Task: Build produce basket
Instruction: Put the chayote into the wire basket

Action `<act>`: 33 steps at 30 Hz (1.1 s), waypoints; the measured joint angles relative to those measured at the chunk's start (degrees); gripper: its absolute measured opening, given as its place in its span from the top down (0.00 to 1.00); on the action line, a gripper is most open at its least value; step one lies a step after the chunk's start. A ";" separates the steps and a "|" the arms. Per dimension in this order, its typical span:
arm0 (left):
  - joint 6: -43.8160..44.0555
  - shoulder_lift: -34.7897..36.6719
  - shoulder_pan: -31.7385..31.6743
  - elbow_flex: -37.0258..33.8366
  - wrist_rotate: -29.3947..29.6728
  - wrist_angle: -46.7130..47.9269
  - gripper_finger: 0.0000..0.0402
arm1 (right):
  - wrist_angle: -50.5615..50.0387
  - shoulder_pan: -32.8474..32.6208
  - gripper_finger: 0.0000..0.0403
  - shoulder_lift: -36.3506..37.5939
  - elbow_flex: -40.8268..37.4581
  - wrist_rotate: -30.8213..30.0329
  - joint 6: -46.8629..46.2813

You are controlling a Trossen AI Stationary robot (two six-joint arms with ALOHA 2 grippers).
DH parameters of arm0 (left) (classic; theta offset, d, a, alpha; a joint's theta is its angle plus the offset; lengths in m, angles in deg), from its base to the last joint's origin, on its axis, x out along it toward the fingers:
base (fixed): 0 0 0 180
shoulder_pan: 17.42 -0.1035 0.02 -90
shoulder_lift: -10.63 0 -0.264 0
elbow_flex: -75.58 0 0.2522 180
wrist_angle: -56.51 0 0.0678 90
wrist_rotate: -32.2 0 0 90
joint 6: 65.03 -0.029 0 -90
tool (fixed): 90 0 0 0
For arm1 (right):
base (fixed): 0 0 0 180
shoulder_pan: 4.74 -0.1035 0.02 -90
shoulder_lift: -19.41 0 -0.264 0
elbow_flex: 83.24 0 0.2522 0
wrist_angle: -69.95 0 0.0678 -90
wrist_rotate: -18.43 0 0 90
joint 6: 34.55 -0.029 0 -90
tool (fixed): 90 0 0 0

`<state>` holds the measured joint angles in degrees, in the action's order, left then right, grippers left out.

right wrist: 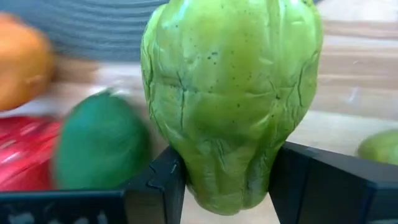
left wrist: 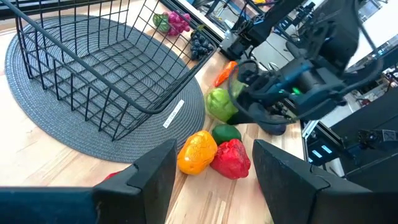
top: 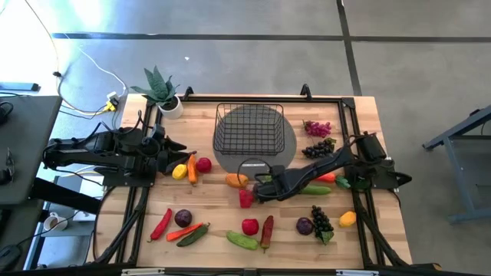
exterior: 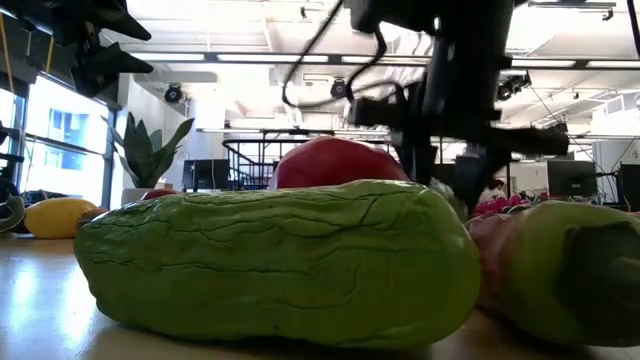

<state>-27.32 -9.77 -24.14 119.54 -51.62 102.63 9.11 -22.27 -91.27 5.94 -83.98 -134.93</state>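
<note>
The black wire basket [top: 249, 127] stands on a round grey mat [top: 285, 147] at the table's far middle; it also shows in the left wrist view [left wrist: 93, 68]. My right gripper [top: 261, 186] reaches in from the right, just in front of the mat, and is shut on a green pepper [right wrist: 230, 93]. The pepper also shows in the left wrist view [left wrist: 217, 103]. An orange pepper [top: 236, 180] and a red pepper [top: 245, 198] lie beside it. My left gripper [left wrist: 211, 186] is open and empty at the table's left [top: 180, 147]. My right gripper pinches the green pepper's narrow end [right wrist: 199, 177] between its two fingers, one on each side. The pepper's broad body sticks out beyond the fingertips. Whether it is clear of the table I cannot tell.
Produce lies scattered: a lemon [top: 179, 172], carrot [top: 192, 169] and tomato [top: 203, 164] at the left, chillies and an onion [top: 183, 218] near the front, grapes [top: 317, 128] and a cucumber [top: 314, 189] at the right. A potted plant [top: 161, 92] stands far left.
</note>
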 joint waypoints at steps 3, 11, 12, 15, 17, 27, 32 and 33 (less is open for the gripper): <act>0.00 -0.02 0.02 0.00 0.00 0.00 0.50 | -3.57 -0.85 0.63 0.00 3.82 -1.05 1.62; -2.10 -0.02 0.02 0.00 0.07 0.00 0.50 | -14.39 -1.65 0.63 0.09 15.54 -4.44 7.20; -2.12 -0.01 0.02 0.00 0.09 0.00 0.50 | -15.26 -1.60 0.63 0.09 16.91 -4.94 8.62; -2.12 -0.02 0.02 0.00 0.09 0.00 0.50 | -16.99 -1.21 0.63 0.09 20.89 -6.43 12.54; -2.10 -0.01 0.02 0.00 0.09 0.00 0.50 | -18.23 -0.62 0.63 0.09 23.34 -6.70 15.28; -3.46 0.00 0.04 0.00 0.04 0.00 0.50 | -22.02 5.50 0.63 0.09 31.20 -10.07 28.58; -5.83 0.00 0.02 0.00 0.02 0.00 0.50 | -23.09 10.24 0.63 0.09 32.99 -10.01 36.25; -6.21 0.00 0.03 0.00 0.03 0.00 0.50 | -23.32 11.31 0.63 0.09 33.30 -9.82 37.72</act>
<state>-33.52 -9.77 -24.11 119.54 -51.59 102.63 -14.21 -10.96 -91.18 39.24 -93.81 -97.20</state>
